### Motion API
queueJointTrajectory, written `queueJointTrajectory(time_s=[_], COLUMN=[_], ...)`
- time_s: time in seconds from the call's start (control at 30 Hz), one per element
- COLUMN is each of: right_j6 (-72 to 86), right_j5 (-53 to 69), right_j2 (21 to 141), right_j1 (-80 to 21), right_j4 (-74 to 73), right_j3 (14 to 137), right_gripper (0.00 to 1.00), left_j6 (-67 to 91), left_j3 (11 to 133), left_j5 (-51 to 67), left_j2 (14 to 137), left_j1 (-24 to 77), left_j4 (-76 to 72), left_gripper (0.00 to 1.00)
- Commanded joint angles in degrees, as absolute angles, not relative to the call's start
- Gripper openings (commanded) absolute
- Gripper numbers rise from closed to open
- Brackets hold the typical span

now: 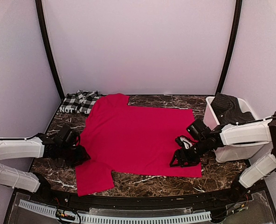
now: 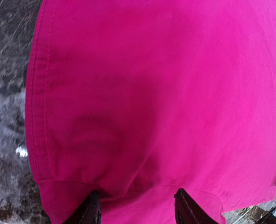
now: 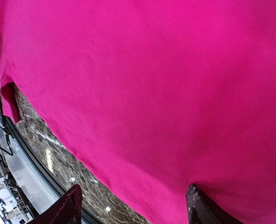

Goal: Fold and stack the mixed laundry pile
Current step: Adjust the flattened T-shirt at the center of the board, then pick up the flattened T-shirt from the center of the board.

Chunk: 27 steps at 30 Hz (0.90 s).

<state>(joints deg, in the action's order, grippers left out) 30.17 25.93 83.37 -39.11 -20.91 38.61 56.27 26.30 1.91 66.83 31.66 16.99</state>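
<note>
Faintly, the checked garment shows white lettering, seemingly "NOT".

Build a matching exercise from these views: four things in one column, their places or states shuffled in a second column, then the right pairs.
1. bright red cloth shirt
2. black-and-white checked cloth garment
3. white plastic bin
4. left gripper

A. crumpled at the far left corner of the dark marble-patterned table
B. at the right side, with dark cloth inside
C. spread flat across the middle
D. open, at the red shirt's left edge

Pairs: 1-C, 2-A, 3-B, 4-D.
</note>
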Motion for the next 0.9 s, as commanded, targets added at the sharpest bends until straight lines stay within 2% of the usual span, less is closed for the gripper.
queueJointTrajectory(time_s=[0.0,0.13,0.23,0.43,0.57,0.73,0.87], right_j6=[32.5,32.7,33.9,41.3,46.7,49.6,49.2], right_j5=[22.7,19.0,15.5,0.8,-6.8,-12.4,-11.8], right_j2=[76.0,70.4,68.9,74.1,76.7,80.6,81.0], right_j1=[-39.1,-40.0,-42.9,-54.0,-57.6,-59.2,-59.2], right_j4=[-31.1,-38.2,-42.2,-51.2,-56.3,-61.0,-58.4], right_j3=[37.8,40.3,41.7,45.4,47.3,48.2,46.7], right_gripper=[0.72,0.65,0.59,0.58,0.55,0.49,0.45], left_j6=[57.1,56.8,57.7,64.1,67.6,68.2,67.6], left_j3=[24.1,27.9,30.0,31.2,29.9,30.2,30.7], left_j5=[5.2,4.0,4.7,2.6,2.1,2.2,2.2], left_j2=[60.6,52.3,50.7,50.0,50.5,52.8,53.5], left_j1=[31.8,31.8,32.0,35.6,37.3,38.1,38.1], left_j4=[28.9,35.9,38.3,42.6,41.8,39.6,39.2], left_gripper=[0.53,0.54,0.55,0.56,0.57,0.57,0.57])
